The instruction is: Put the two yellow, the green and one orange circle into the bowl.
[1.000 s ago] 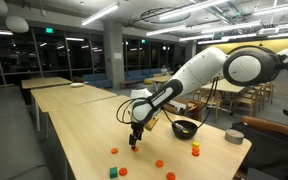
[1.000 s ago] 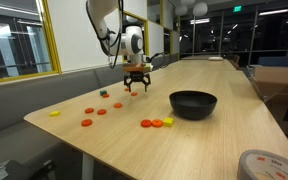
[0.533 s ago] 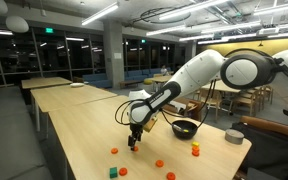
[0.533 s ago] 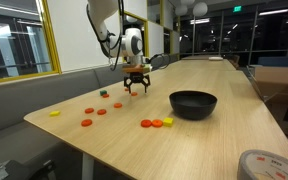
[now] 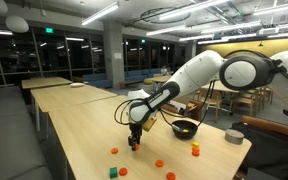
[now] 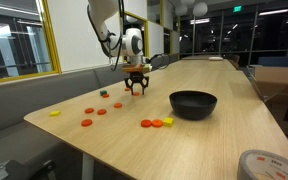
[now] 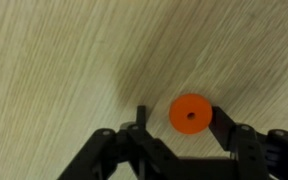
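Observation:
In the wrist view an orange circle (image 7: 190,114) with a small centre hole lies flat on the wooden table between my gripper's (image 7: 180,119) jaws. The right finger (image 7: 224,128) touches its edge. The left finger (image 7: 140,122) stands a gap away, so the gripper is open around it. In both exterior views the gripper (image 5: 134,145) (image 6: 136,89) points straight down at the tabletop. The black bowl (image 6: 193,103) (image 5: 185,129) stands apart from it. A yellow block (image 6: 168,121) lies by the bowl, another yellow one (image 6: 54,113) near the table edge. A small green piece (image 6: 103,93) (image 5: 112,171) lies beside the gripper.
Several more orange circles (image 6: 87,123) (image 5: 159,162) are scattered over the long wooden table (image 6: 214,140). A tape roll (image 6: 266,163) sits at the near corner. A bench seat runs along one side, chairs and other tables stand behind.
The jaws have narrowed around the orange circle. The arm has stayed over the same spot.

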`<action>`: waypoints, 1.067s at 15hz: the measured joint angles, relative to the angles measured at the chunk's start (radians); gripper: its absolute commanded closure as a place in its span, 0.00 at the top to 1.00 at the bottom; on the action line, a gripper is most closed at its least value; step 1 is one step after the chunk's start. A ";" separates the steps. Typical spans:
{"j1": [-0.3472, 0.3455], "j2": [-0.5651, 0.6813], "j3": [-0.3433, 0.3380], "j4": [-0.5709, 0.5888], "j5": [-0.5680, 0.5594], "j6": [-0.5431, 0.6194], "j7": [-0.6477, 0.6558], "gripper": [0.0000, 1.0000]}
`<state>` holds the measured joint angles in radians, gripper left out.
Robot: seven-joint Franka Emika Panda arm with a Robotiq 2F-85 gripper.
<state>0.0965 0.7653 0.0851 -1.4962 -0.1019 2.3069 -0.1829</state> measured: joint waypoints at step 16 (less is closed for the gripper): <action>-0.035 -0.113 -0.199 -0.047 -0.008 0.099 0.279 0.18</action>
<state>0.0612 0.6524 -0.1139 -1.5433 -0.1103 2.4054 0.0957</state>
